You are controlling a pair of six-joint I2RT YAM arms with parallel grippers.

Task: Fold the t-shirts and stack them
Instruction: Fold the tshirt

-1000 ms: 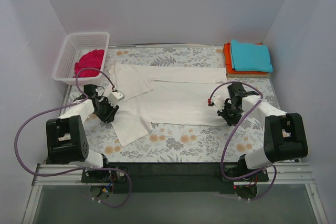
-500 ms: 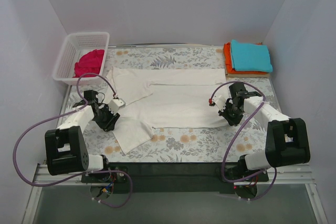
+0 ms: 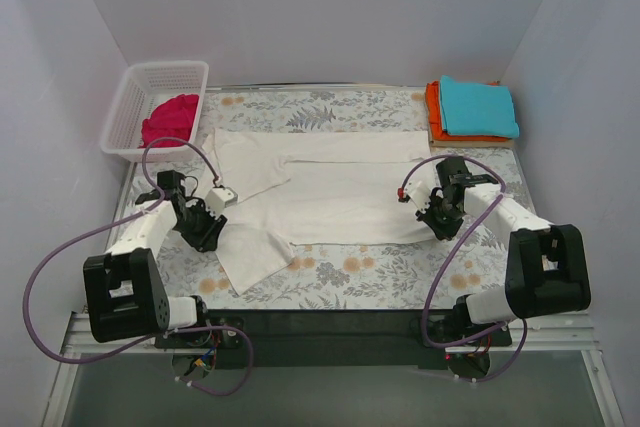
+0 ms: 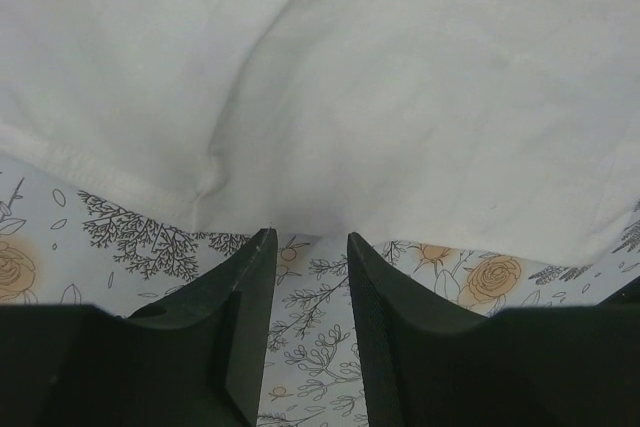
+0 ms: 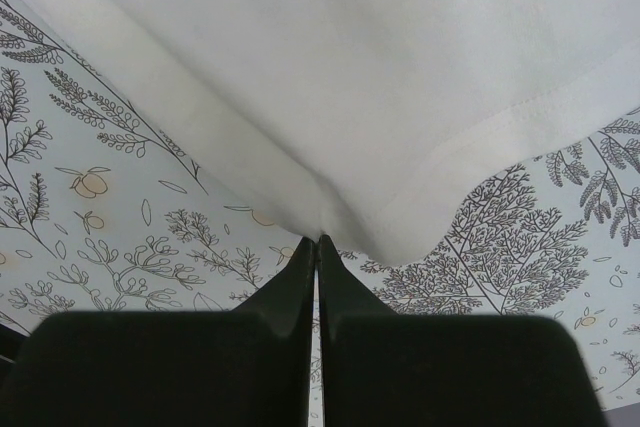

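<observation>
The off-white t-shirt (image 3: 330,197) lies spread out in the middle of the bench (image 3: 350,272), with its length going from left to right. Its sleeves are on the left side. One sleeve points to the near edge and the other lies toward the far left corner. The hem is on the right side. The cloth is mostly flat, with some soft folds near the sleeves.

The right hand (image 3: 440,222) is low at the near right corner of the shirt. In its wrist view the right hand (image 5: 316,239) has both fingers pressed together, and the hem of the off-white t-shirt (image 5: 400,77) is drawn down into the tips in a small pucker, so it grips the cloth there.

The left hand (image 3: 205,232) is at the near left part of the shirt, beside the near sleeve. In its wrist view the left hand (image 4: 308,237) has the fingers apart, and the flower-pattern cover of the bench shows between them. The tips stand right at the edge of the off-white t-shirt (image 4: 400,77). I cannot tell if they touch it.

At the far right corner a folded teal t-shirt (image 3: 478,107) lies on top of a folded orange t-shirt (image 3: 432,107). At the far left corner a magenta t-shirt (image 3: 170,119) lies crumpled in a white mesh basket (image 3: 120,117).
</observation>
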